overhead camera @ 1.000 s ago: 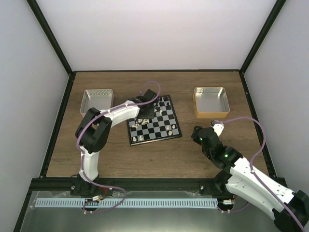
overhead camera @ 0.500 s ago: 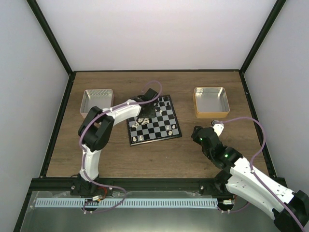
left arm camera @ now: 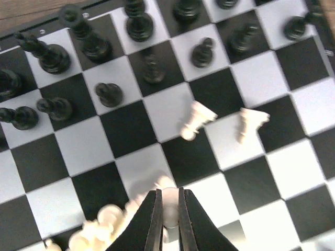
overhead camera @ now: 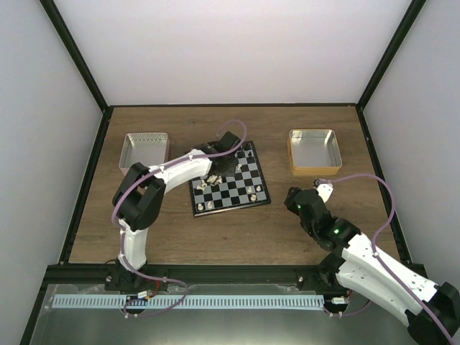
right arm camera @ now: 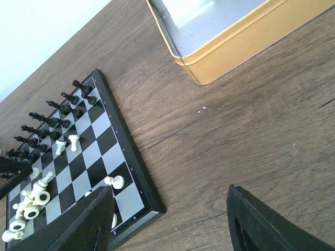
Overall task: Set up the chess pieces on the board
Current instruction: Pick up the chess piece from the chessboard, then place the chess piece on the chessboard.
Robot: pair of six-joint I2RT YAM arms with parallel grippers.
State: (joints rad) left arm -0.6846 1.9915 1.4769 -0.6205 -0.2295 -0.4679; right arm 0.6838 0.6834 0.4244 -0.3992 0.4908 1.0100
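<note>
1. Jaws of the left pincer point(left arm camera: 170, 192) are clamped on one tiny cream-white chess piece point(left arm camera: 170, 215), above the small black-and-white chequered board point(left arm camera: 131, 130).
2. Other cream-white pieces point(left arm camera: 196, 119) lie toppled on its squares.
3. Beside the board, the right pincer point(right arm camera: 170, 191) hangs wide open over the brown wooden table point(right arm camera: 209, 130).

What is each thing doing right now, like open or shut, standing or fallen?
left pincer: shut, seemingly pinching a cream piece
right pincer: open, holding nothing
board: lying flat, turned askew
black pieces: standing in two rows
cream pieces: mostly toppled in a heap on the board
gold tin: open, looks empty
silver tray: open, nothing clearly inside
</note>
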